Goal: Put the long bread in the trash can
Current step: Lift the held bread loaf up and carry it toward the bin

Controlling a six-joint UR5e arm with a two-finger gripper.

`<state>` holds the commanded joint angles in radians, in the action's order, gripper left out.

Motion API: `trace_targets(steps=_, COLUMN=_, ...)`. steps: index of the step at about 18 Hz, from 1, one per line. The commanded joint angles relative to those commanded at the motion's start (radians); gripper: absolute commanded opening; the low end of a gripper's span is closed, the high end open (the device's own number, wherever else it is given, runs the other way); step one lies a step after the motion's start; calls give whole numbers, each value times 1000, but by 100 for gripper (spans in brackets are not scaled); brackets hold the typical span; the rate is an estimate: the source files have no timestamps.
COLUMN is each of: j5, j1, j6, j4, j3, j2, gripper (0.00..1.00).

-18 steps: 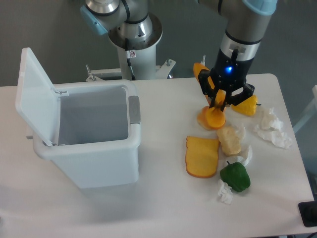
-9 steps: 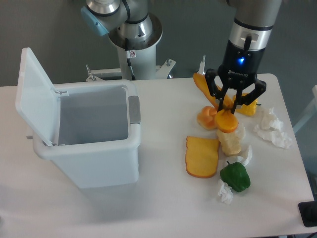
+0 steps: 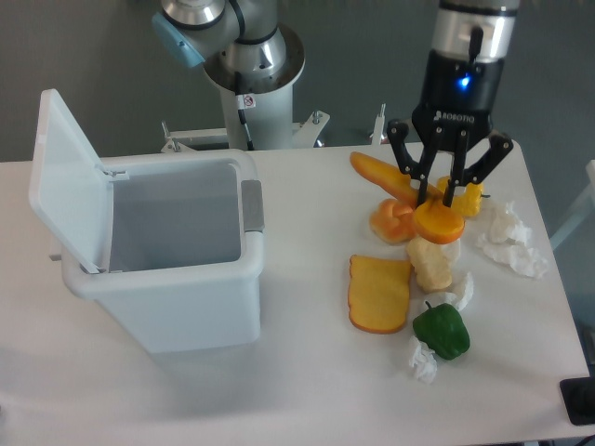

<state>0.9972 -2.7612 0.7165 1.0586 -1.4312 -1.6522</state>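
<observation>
Above the white table (image 3: 279, 390), the slanted gripper (image 3: 439, 193) pinches the tilted long bread (image 3: 395, 178).

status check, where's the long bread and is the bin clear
Hand shut on long bread, lifted off table, tilted. Trash can lid open, left of hand. Nothing between them.

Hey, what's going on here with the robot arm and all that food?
The gripper is shut on the long bread and holds it off the table, over the other food at the right. The trash can stands at the left with its lid open; nothing shows inside it.
</observation>
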Motion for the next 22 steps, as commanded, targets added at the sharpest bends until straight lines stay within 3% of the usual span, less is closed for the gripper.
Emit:
trace_targets(steps=10, j5=-166, j1=-34, j6=-35, j4=-25, j3=5, j2=98, gripper=34)
trace_targets(steps=22, j5=-241, j1=21, j6=-58, j4=-74, j3=5, j2=98, gripper=34)
